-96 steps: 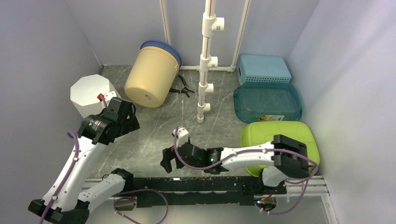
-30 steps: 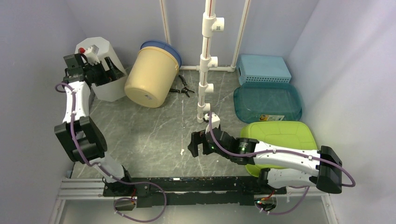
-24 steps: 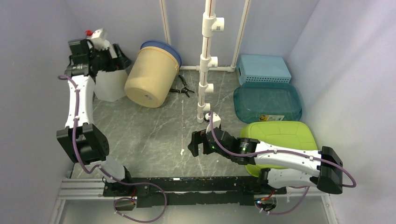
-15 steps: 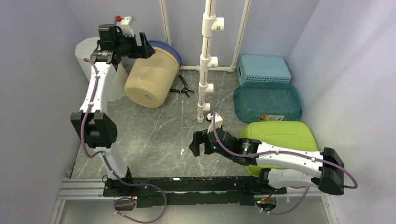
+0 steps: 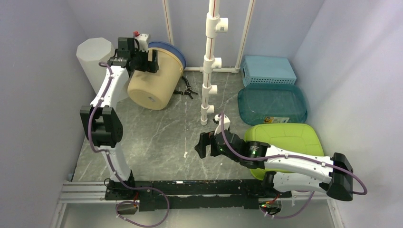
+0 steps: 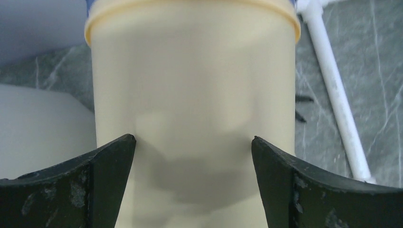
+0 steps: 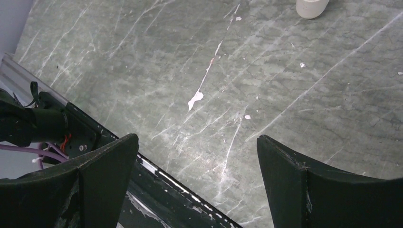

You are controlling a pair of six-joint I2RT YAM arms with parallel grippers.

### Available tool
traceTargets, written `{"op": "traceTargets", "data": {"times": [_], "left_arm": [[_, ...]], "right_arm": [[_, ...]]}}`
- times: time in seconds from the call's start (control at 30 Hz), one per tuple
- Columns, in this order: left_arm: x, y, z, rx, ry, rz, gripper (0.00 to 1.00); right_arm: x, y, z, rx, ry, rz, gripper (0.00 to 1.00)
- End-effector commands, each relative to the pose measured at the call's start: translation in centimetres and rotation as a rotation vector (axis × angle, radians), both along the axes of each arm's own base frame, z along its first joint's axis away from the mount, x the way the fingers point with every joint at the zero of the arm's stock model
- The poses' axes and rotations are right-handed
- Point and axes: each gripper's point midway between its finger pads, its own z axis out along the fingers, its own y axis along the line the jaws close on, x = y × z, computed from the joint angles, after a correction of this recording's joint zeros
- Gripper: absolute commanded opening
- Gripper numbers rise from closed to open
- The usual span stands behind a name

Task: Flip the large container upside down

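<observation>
The large container (image 5: 157,78) is a cream bucket with a blue lid, lying tilted on its side at the back left, its base toward me. My left gripper (image 5: 141,61) is open and hovers just over its upper side. In the left wrist view the cream bucket (image 6: 192,95) fills the frame, and both black fingertips (image 6: 116,156) stand apart in front of its wall; contact cannot be told. My right gripper (image 5: 203,145) is open and empty above the bare table middle, far from the bucket.
A white octagonal bin (image 5: 95,59) stands left of the bucket. Black pliers (image 5: 185,88) lie right of it. A white pipe post (image 5: 210,61) rises at centre back. A blue basket (image 5: 267,70), a teal tray (image 5: 272,104) and a green lid (image 5: 285,142) sit along the right.
My left arm has swung forward and slightly right from beside the white bin to over the bucket. My right gripper has moved slightly right, forward and up over the table middle.
</observation>
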Motion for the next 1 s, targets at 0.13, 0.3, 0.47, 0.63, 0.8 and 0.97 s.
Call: {"op": "traceTargets", "data": {"times": [0.13, 0.3, 0.47, 0.63, 0.8, 0.97], "left_arm": [[-13.3, 0.7, -7.5, 0.087, 0.317, -0.024, 0.96], [-17.6, 0.1, -9.7, 0.018, 0.331, -0.012, 0.85], [-20.7, -1.1, -11.1, -0.01, 0.39, -0.034, 0.75], [-23.5, -1.8, -12.2, -0.038, 0.434, -0.021, 0.7], [-26.3, -2.5, -8.2, -0.089, 0.317, -0.021, 0.7], [-26.2, -2.8, -0.5, -0.166, 0.111, -0.013, 0.86]], "right_arm": [[1.0, 1.0, 4.8, 0.073, -0.08, 0.014, 1.0], [1.7, 1.7, 7.7, 0.098, -0.121, 0.029, 1.0], [1.8, 2.3, 9.7, 0.133, -0.147, 0.048, 1.0], [1.8, 2.2, 10.7, 0.154, -0.158, 0.043, 1.0], [2.1, 0.4, 11.0, 0.146, -0.177, -0.008, 1.0], [3.2, -3.0, 9.5, 0.097, -0.184, -0.118, 1.0]]}}
